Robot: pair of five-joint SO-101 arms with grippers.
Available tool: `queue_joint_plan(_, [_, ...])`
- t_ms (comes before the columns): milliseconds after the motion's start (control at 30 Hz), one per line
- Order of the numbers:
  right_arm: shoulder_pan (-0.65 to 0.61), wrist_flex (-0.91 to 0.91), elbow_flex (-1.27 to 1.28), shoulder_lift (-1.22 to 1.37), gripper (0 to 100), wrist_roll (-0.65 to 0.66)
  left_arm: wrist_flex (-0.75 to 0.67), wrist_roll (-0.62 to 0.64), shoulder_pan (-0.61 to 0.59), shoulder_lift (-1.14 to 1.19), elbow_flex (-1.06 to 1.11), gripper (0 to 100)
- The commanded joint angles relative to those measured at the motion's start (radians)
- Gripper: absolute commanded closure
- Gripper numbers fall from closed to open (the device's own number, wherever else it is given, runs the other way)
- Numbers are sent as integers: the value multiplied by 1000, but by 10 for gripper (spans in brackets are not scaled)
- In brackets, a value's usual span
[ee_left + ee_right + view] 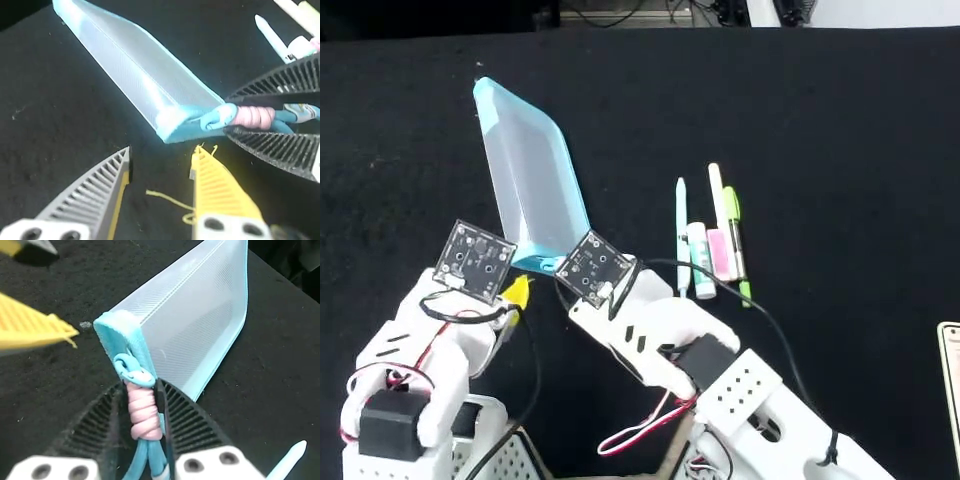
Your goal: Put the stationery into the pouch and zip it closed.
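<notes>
Translucent blue pouch lies on the black counter, one short end toward the arms. Right tool is clamped on the pink-wrapped zip pull at that end. Left tool has its jaws part open, just beside the same end, not touching it. Pens lie side by side on the counter, outside the pouch, on the right arm's side.
</notes>
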Motion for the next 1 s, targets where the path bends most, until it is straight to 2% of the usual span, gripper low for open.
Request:
queue_joint_plan(0, [14,-28,-7,-21,988,-5,-54,-8,2,9,-21,798])
queue_joint_plan(233, [14,-28,-7,-21,988,-5,-193,-8,2,9,116,798])
queue_joint_plan(667, [14,-28,-7,-21,988,-5,-172,-8,2,8,134,798])
queue_joint_plan(833, [14,-28,-7,-21,988,-5,-290,-3,-8,-2,216,798])
queue_joint_plan(967, [14,-25,-7,-21,988,-5,-316,-3,-8,-2,243,798])
